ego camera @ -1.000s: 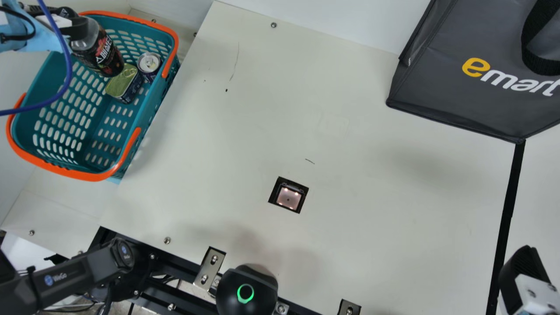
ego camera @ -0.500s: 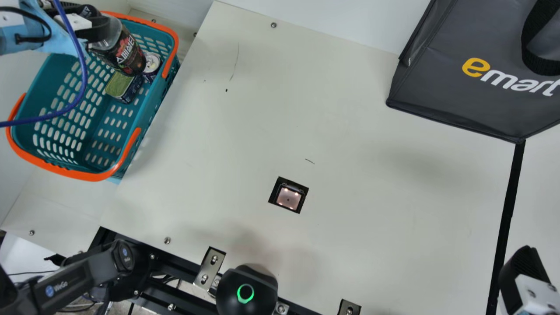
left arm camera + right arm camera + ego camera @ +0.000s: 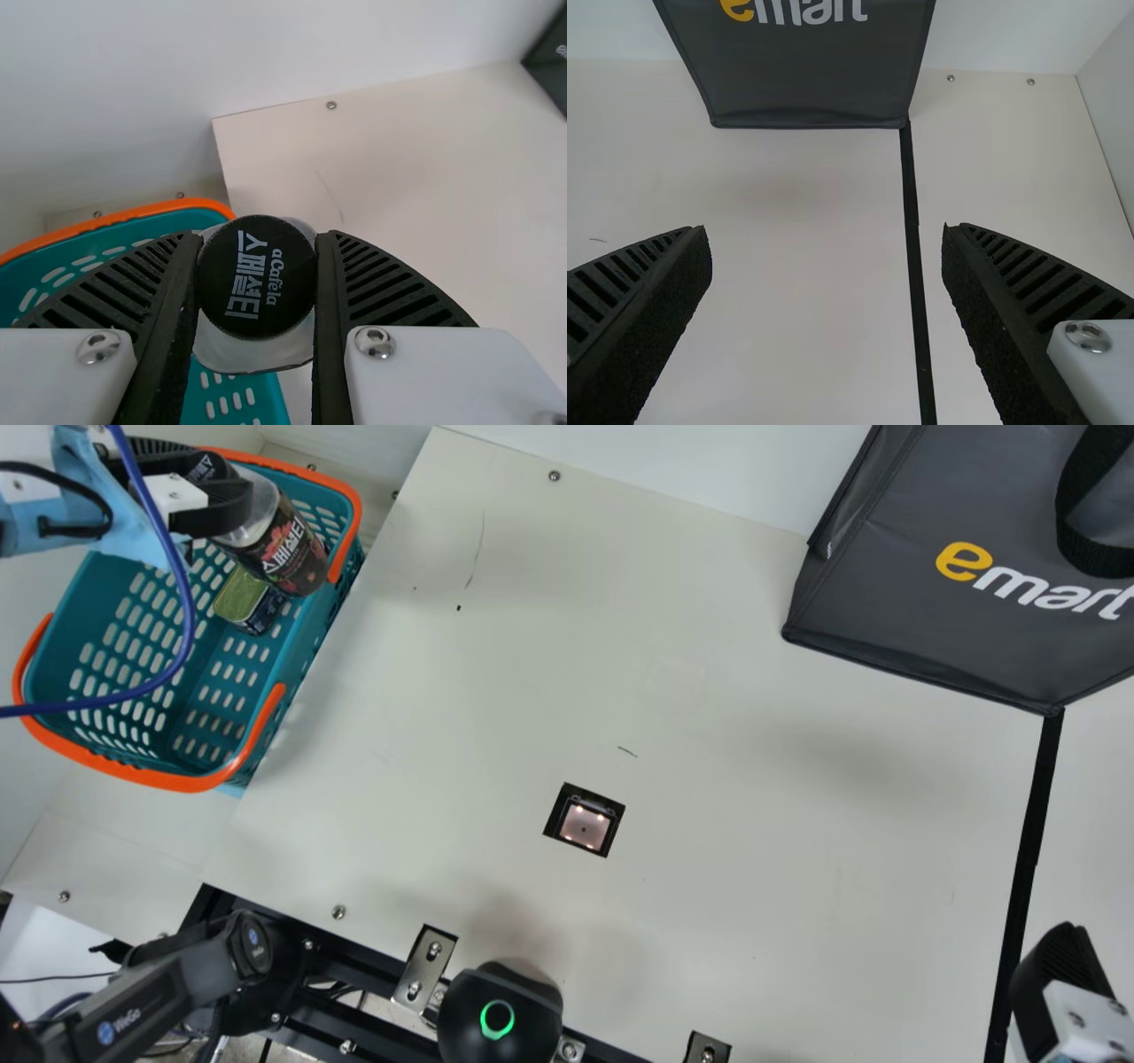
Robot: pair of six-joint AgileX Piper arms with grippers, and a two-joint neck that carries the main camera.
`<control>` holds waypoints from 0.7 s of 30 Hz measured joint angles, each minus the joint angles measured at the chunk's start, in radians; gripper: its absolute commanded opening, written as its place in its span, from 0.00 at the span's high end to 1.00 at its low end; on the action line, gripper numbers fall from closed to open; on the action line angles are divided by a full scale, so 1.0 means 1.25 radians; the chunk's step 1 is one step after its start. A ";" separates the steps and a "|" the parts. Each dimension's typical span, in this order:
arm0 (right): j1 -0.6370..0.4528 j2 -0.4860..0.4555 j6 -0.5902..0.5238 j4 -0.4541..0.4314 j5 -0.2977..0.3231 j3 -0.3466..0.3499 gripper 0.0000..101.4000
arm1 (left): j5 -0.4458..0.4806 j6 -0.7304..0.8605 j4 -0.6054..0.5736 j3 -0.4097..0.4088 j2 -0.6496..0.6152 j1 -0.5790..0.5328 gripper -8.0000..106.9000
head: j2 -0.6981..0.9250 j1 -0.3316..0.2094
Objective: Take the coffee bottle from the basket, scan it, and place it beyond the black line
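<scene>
Teal basket (image 3: 164, 779) below, gripping coffee bottle (image 3: 288, 553) in left fingers (image 3: 390, 288) at frame's upper left (removal nearly done, likely), with right fingers (image 3: 1019, 274) parted; next, carry to scanner (image 3: 585, 826) near centre.

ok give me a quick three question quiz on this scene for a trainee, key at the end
1. True or false: the right end effector is open.
2. Multiple choice: what does the left end effector grip?
a) the dark bag
b) the coffee bottle
c) the green-topped tin
3. Fill in the blank: the basket is teal with ____ trim.

Key: 1 true; 2 b; 3 orange
</scene>
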 measured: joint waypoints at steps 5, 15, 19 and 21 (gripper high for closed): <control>0.000 0.000 0.000 0.000 0.000 0.000 0.10 | 0.030 0.020 -0.013 0.012 -0.020 0.002 0.84 | 0.000 0.000; 0.000 0.000 0.000 0.000 0.001 0.000 0.10 | 0.053 0.037 -0.019 0.045 -0.067 -0.025 0.84 | 0.000 0.000; 0.000 0.000 0.000 0.000 0.001 0.000 0.10 | 0.045 0.031 -0.015 0.062 -0.085 -0.050 0.84 | 0.000 0.000; 0.000 0.000 0.000 0.000 0.001 0.000 0.10 | 0.037 0.027 -0.009 0.074 -0.094 -0.065 0.84 | 0.000 0.000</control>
